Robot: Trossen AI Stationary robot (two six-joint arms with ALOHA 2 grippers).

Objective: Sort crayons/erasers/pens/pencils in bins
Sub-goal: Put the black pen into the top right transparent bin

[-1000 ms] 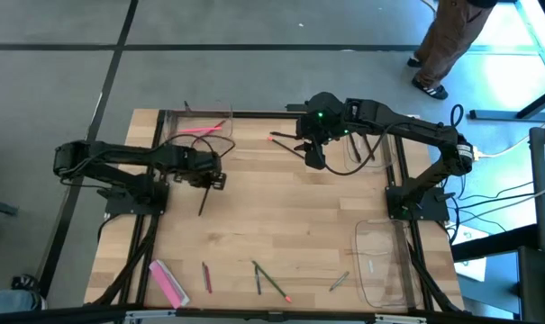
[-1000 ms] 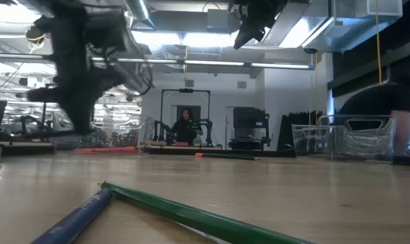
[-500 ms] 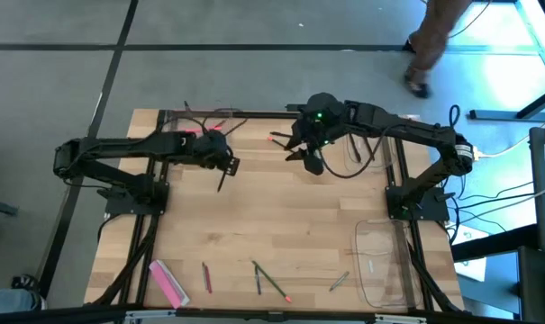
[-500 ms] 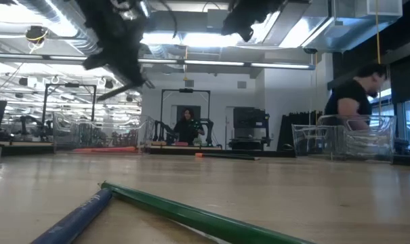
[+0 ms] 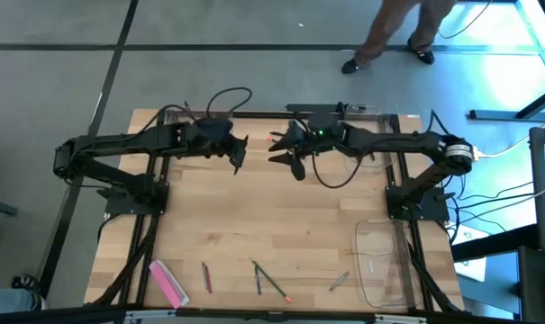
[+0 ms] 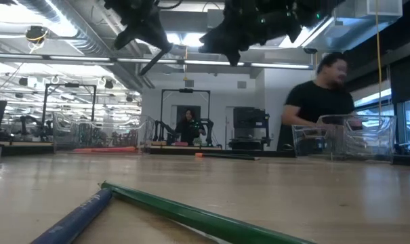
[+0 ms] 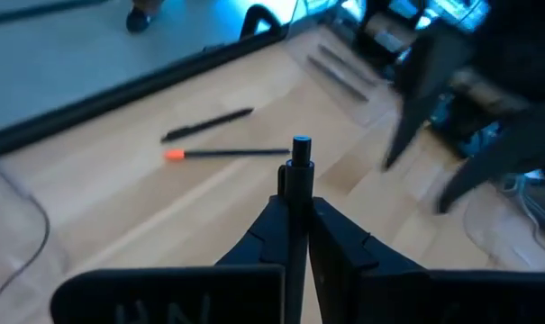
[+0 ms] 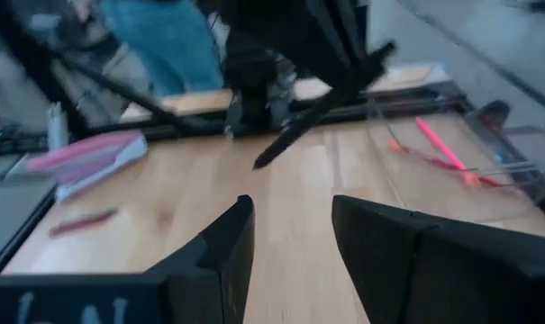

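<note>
The left hand (image 5: 236, 151) hangs above the far middle of the tabletop (image 5: 281, 225), its fingers (image 7: 331, 247) pinched tight on a black pen (image 7: 299, 180) that sticks out past them. Just beside it, toward the right, the right hand (image 5: 286, 155) hovers with its fingers (image 8: 227, 247) partly open and nothing between them. On the tabletop under and beyond the pair lie another black pen (image 7: 207, 125) and a thin stick with an orange tip (image 7: 225, 154), close together. At the far left corner of the tabletop stands a clear bin (image 5: 168, 117), mostly covered by the left arm; in the right wrist view a pink-red crayon (image 8: 437, 143) shows inside it. A second bin (image 5: 380, 261) sits at the near right of the tabletop and a third (image 5: 385, 121) at the far right, half hidden under the right arm. Along the near edge of the tabletop lie a wide flat pink bar (image 5: 168, 282), a dark red pencil (image 5: 206, 277), a green pencil and a blue one touching at their ends, and a grey one (image 5: 340, 282). In the low view a green pencil (image 6: 198, 215) and a blue one (image 6: 72, 218) fill the foreground, both cut off by the frame. A person (image 6: 320, 102) stands behind the far right bin, blurred.
</note>
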